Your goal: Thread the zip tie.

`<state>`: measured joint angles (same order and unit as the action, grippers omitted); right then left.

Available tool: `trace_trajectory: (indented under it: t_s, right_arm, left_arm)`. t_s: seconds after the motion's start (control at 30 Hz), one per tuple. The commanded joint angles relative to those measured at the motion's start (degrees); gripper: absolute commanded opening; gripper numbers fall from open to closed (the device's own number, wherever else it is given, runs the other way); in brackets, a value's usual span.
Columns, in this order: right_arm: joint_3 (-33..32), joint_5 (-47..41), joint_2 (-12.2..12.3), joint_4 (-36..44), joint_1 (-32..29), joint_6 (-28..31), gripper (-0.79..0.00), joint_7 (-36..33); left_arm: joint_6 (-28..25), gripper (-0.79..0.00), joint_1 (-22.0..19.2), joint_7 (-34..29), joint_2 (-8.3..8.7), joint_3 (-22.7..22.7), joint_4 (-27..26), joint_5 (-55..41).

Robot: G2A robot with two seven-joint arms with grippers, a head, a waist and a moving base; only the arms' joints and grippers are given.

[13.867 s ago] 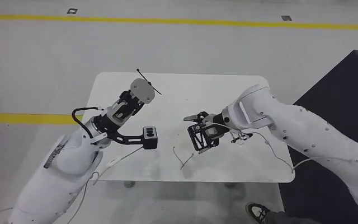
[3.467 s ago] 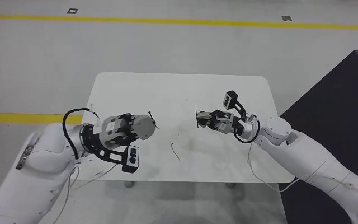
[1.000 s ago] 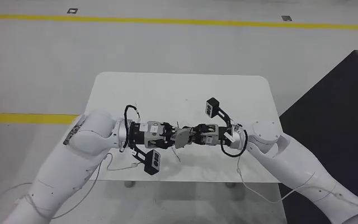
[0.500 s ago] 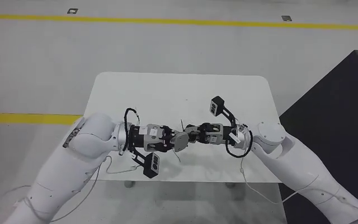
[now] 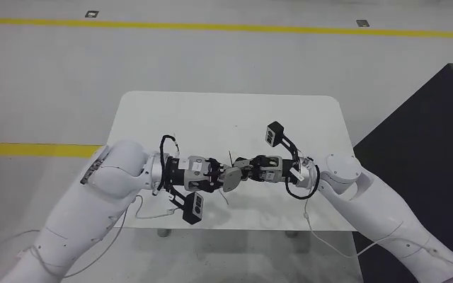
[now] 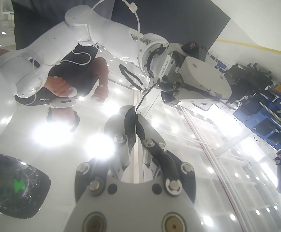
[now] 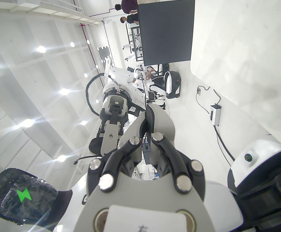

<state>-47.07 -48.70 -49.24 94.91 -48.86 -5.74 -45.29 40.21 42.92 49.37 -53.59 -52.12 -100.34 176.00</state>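
Both arms are stretching inward over the near half of the bench (image 5: 297, 113), forearms lying almost in one line and wrists facing each other. The left pincer (image 5: 228, 179) and the right pincer (image 5: 241, 168) are meeting tip to tip. The left pincer is clamping a thin black zip tie (image 6: 141, 102) between closed fingers (image 6: 129, 123). The right pincer's fingers are pressing flat together.

Two glossy white arms, left arm (image 5: 106, 191) and right arm (image 5: 354, 191): rounded shells, black wrist sections. Black corrugated cable (image 7: 87, 96) loops at wrist; thin white cable (image 6: 136, 19) runs along shell. Left gripper (image 6: 135, 118), right gripper (image 7: 149, 114): pale grey fingers, black ribbed pads (image 6: 129, 123), black links, silver screws. Black film-wrapped module (image 6: 19, 186), green lightning mark.
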Motion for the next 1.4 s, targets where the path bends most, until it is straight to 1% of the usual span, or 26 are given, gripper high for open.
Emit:
trace_trajectory:
  t_s: [0.0,0.9,1.37]
  right_arm:
    - [0.0,0.0,0.0,0.0,0.0,0.0,-0.785,0.0]
    - [0.0,0.0,0.0,0.0,0.0,0.0,-0.785,0.0]
    - [0.0,0.0,0.0,0.0,0.0,0.0,-0.785,0.0]
  left_arm:
    - [-0.1,-0.785,-0.3,-0.2,-0.01,0.3,0.3,0.0]
    - [-0.7,-0.785,-2.0,-1.6,0.91,2.9,1.0,0.0]
    - [-1.1,-0.785,-2.6,-2.4,1.64,3.8,0.5,0.0]
